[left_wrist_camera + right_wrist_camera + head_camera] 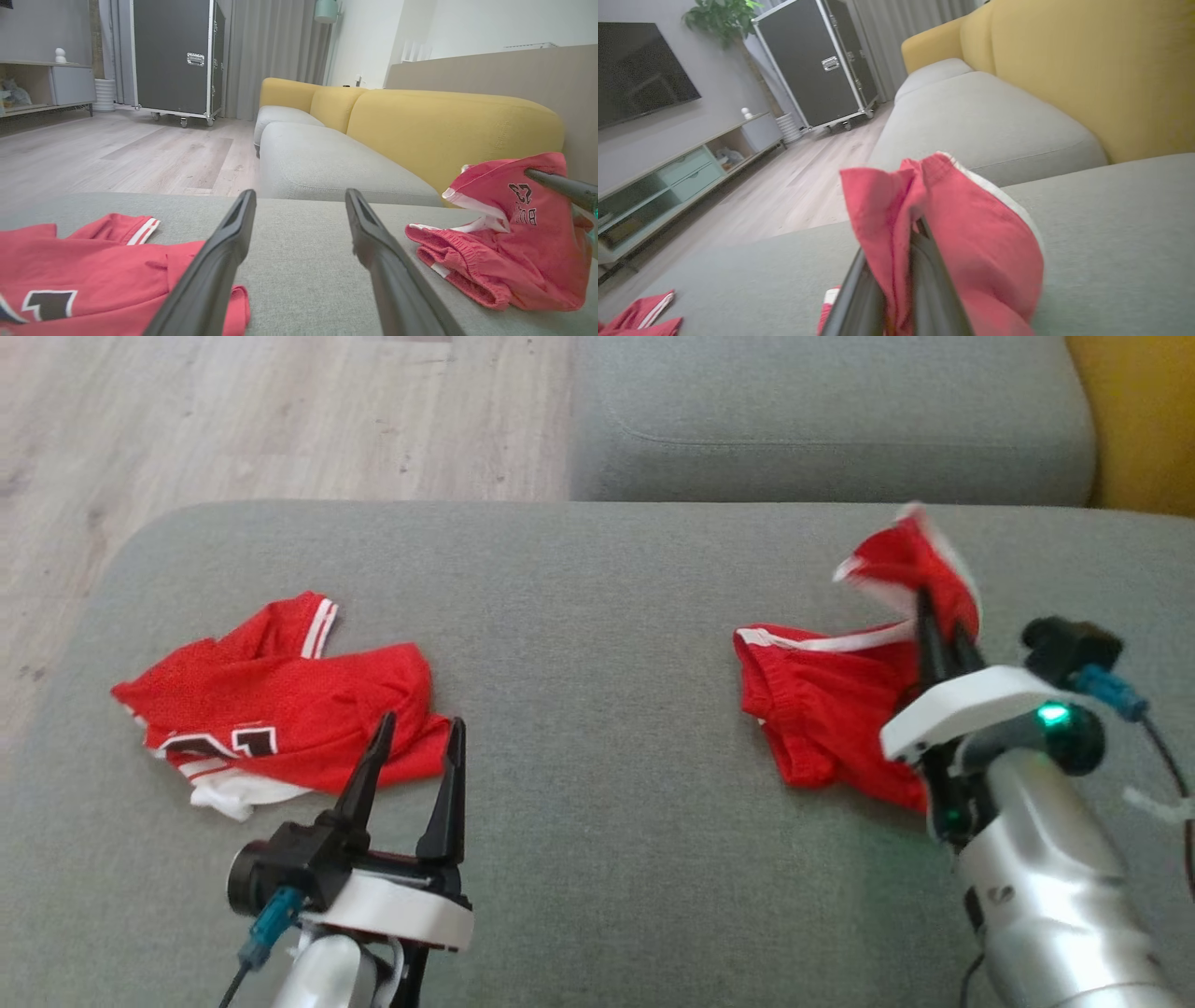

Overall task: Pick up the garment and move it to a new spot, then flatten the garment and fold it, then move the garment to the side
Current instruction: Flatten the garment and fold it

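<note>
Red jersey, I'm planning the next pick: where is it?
Head view: the red jersey lies crumpled on the grey cushion's left side, beyond the open left gripper.

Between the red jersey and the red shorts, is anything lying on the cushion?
No. In the head view the stretch between the red jersey and the red shorts is bare grey cushion.

shorts (514,252): dark "23" on the leg, reads flipped, pretty sure. Letters under it look like "BU", the rest is too small to tell.
jersey (280,700): black white-edged number, a "1" I think, other digit folded away.
</note>
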Available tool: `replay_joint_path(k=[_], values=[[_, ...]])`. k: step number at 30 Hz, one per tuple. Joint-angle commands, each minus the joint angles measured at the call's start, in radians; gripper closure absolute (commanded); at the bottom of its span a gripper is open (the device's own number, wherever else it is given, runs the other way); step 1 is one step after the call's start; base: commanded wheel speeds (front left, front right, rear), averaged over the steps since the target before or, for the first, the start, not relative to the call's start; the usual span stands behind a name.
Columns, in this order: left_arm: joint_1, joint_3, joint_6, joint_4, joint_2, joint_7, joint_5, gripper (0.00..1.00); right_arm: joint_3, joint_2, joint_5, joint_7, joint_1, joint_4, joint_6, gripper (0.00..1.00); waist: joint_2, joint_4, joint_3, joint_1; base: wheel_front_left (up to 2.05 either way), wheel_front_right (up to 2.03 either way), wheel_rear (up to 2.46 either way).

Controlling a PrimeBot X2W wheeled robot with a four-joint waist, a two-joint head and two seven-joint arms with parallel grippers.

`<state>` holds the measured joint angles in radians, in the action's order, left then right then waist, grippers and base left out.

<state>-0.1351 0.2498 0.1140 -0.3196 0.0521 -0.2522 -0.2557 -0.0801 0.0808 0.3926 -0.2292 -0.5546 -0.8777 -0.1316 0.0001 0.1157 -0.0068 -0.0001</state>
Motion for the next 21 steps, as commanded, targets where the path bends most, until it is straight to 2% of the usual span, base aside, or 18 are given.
replay_joint_path(k=[1, 8, 20, 21], values=[[-0.027, -0.039, -0.004, 0.03, 0.011, -0.01, -0.001, 0.0, -0.038, -0.007, 0.016, -0.013, -0.019, 0.039, 0.001, 1.0, -0.0001, 0.009, -0.003, 0.0001, 0.0, 0.0, 0.0], [-0.02, -0.041, -0.007, 0.029, 0.014, -0.01, -0.007, 0.0, -0.24, 0.025, 0.115, -0.006, 0.022, 0.046, 0.001, 1.0, -0.0001, 0.045, -0.005, 0.0001, 0.0, 0.0, 0.0], [-0.016, -0.044, -0.017, 0.029, 0.014, -0.01, -0.015, 0.0, -0.597, 0.092, 0.148, 0.021, 0.018, -0.053, 0.001, 1.0, -0.0001, 0.043, 0.0, 0.0001, 0.0, 0.0, 0.0], [-0.016, -0.045, -0.018, 0.029, 0.014, -0.01, -0.016, 0.0, -0.617, 0.092, 0.148, 0.023, 0.012, -0.068, 0.001, 0.21, -0.0001, 0.038, 0.0, 0.0001, 0.0, 0.0, 0.0]])
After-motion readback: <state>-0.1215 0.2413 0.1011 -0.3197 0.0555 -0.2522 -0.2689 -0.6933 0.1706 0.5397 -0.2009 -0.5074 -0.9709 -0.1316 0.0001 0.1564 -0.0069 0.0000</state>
